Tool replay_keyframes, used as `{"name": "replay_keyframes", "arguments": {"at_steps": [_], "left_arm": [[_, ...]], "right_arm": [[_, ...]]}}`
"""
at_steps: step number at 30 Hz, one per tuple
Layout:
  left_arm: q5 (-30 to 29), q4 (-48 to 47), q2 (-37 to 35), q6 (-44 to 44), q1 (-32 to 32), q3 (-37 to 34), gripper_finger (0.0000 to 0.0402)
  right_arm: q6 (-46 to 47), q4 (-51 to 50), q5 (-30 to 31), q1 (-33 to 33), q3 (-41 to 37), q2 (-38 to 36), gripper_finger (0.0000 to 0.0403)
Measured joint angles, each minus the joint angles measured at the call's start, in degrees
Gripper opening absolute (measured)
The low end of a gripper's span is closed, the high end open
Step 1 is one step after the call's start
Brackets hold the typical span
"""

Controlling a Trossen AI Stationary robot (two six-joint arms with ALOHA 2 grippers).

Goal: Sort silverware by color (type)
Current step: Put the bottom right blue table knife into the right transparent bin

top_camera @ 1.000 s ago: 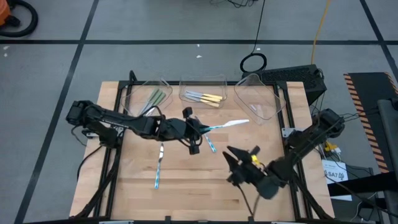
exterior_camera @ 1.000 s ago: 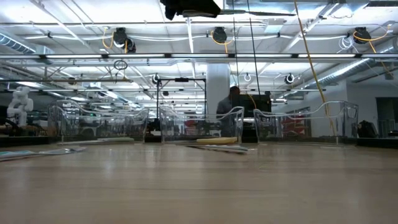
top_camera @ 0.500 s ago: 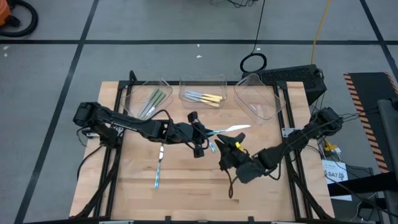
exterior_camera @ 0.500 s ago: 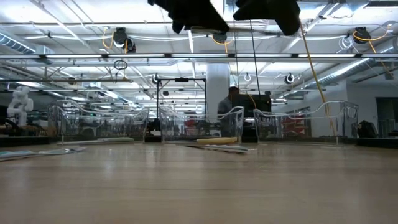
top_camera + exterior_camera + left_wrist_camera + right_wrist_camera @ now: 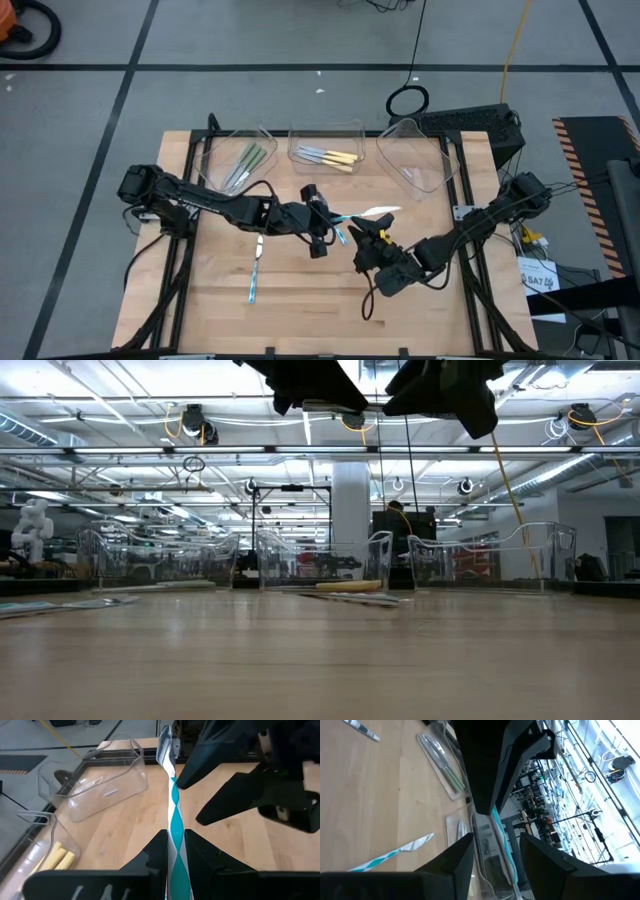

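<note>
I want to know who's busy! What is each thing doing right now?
left gripper: shut on blue-handled utensil, above table
right gripper: open beside that utensil
green utensils: lying in left tray
yellow utensils: lying in middle tray
right tray: no utensils inside
long blue utensil: flat on table

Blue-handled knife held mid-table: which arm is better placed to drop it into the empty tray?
Probably the right. The left gripper holds the blue-handled knife, and the open right gripper is beside it. The right arm sits nearer the empty tray.

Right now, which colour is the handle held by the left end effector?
Teal and white handle, clearest in the left wrist view.
</note>
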Motion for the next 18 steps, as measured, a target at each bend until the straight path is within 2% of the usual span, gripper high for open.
{"name": "replay_keyframes", "arguments": {"at_steps": [6,18], "left_arm": [[0.0,0.0,0.0,-2.8,-0.3,0.0,0.0053],[0.0,-0.4,0.5,-4.9,-0.3,0.0,0.0053]], "right_arm": [[1.2,-0.1,-0.1,0.0,0.0,0.0,0.0155],[-3.5,-0.4,-0.2,-1.2,0.0,0.0,0.0155]]}}
